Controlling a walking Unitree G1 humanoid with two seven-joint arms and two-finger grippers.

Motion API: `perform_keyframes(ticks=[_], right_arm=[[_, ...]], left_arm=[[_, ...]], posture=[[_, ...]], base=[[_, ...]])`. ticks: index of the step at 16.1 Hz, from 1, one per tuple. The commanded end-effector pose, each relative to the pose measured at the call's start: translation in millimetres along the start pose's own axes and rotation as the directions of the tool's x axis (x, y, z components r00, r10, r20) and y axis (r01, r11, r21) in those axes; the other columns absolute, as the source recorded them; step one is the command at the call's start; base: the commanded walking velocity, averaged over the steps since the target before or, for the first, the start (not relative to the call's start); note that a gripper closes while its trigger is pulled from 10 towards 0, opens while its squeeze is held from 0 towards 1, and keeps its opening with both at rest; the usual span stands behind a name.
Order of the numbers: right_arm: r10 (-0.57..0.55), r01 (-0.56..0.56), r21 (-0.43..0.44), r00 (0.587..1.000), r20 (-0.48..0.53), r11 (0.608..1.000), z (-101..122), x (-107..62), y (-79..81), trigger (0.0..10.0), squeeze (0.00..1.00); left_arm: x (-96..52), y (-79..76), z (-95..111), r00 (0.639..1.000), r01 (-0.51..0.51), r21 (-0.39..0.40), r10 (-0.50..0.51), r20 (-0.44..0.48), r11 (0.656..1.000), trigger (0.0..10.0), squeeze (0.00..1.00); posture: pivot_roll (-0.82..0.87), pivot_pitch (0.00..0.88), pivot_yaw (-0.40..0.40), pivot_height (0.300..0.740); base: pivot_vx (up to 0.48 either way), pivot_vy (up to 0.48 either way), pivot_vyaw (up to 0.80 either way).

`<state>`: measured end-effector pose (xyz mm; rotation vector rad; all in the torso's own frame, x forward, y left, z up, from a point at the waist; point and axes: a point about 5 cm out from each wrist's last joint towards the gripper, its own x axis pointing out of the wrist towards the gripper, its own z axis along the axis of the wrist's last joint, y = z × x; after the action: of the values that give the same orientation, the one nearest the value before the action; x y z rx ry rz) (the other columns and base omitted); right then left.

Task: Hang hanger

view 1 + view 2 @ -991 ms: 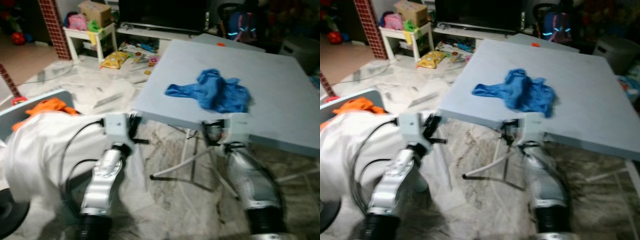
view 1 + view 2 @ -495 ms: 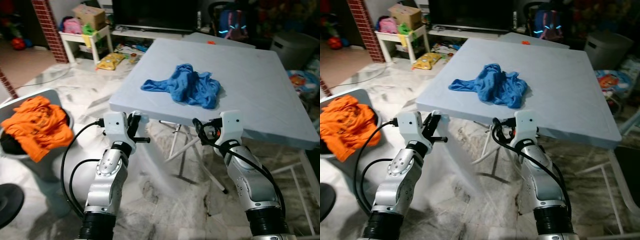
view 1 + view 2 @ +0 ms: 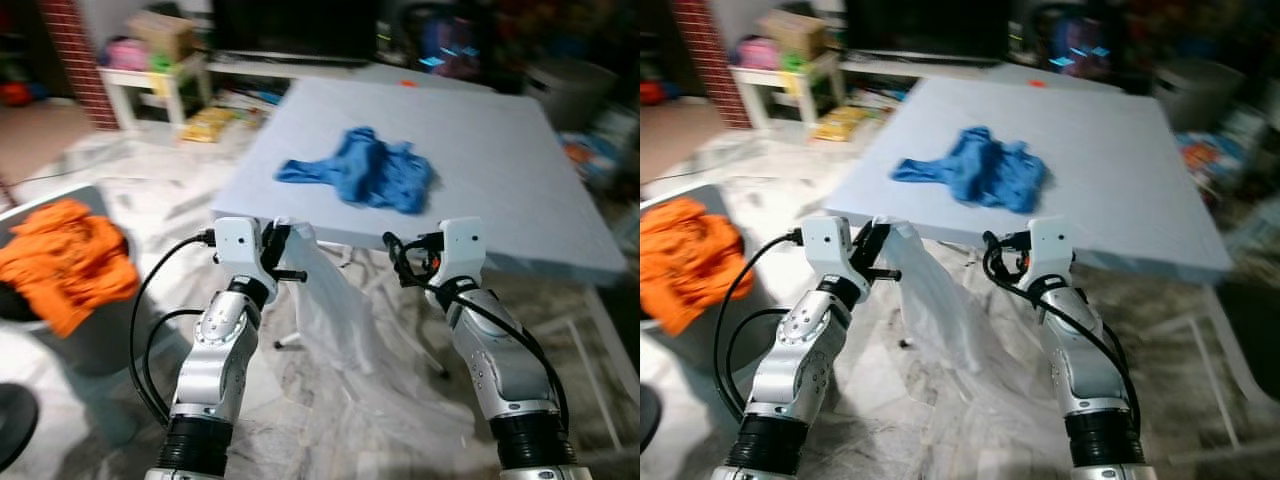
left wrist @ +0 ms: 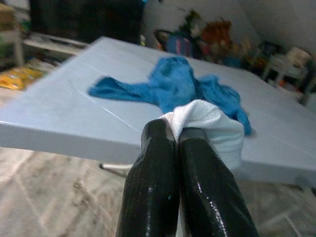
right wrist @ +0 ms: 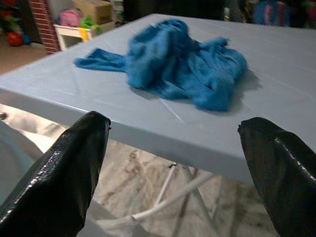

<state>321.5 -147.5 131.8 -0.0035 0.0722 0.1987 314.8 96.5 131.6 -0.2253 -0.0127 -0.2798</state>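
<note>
White garment (image 3: 335, 300) hangs pinched in left gripper (image 4: 178, 136); right gripper (image 5: 175, 148) fingers spread wide, empty, before table (image 3: 520, 170).

I see a pale blue-grey table (image 3: 520, 170) with a bright blue cloth (image 3: 365, 180) on it, a white garment (image 3: 335, 300) pinched in black fingers (image 4: 163, 177), orange clothes (image 3: 60, 260) in a grey bin (image 3: 95, 340), and grey-veined white marble floor (image 3: 120, 190).

cloth (image 3: 372, 178) on table (image 3: 520, 190) | basket (image 3: 95, 335) left of table | shelf (image 3: 150, 80) behind
</note>
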Motion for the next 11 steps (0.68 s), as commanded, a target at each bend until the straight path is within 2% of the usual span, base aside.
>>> perform_keyframes(ticks=[1,7,9,11], right_arm=[[-0.007,0.007,0.004,1.0,0.007,1.0,3,0.7,-1.7,10.0,0.0],[-0.048,0.048,-0.017,0.999,0.0,0.999,3,4.0,-6.5,10.0,0.0],[-0.066,0.066,-0.022,0.998,-0.001,0.998,3,4.6,-8.8,10.0,0.0],[-0.095,0.095,-0.022,0.995,0.004,0.995,4,4.7,-11.9,10.0,0.0]], left_arm=[[2.6,0.5,4,1.0,0.004,-0.002,-0.004,0.008,1.0,10.0,0.0],[2.1,-2.0,-2,0.999,0.044,-0.019,-0.044,-0.027,0.999,10.0,0.0],[1.9,-0.9,-4,0.999,0.029,0.001,-0.029,-0.036,1.0,10.0,0.0],[2.0,-0.3,-4,0.999,0.027,-0.011,-0.028,-0.046,1.0,10.0,0.0]], posture=[[-0.18,0.0,-0.017,0.74],[-0.17,0.0,-0.024,0.74],[-0.17,0.0,-0.024,0.74],[-0.17,0.0,-0.024,0.74]], base=[[0.0,0.0,-0.77],[0.0,0.0,-0.77],[0.0,0.0,-0.77],[0.0,0.0,-0.77]])
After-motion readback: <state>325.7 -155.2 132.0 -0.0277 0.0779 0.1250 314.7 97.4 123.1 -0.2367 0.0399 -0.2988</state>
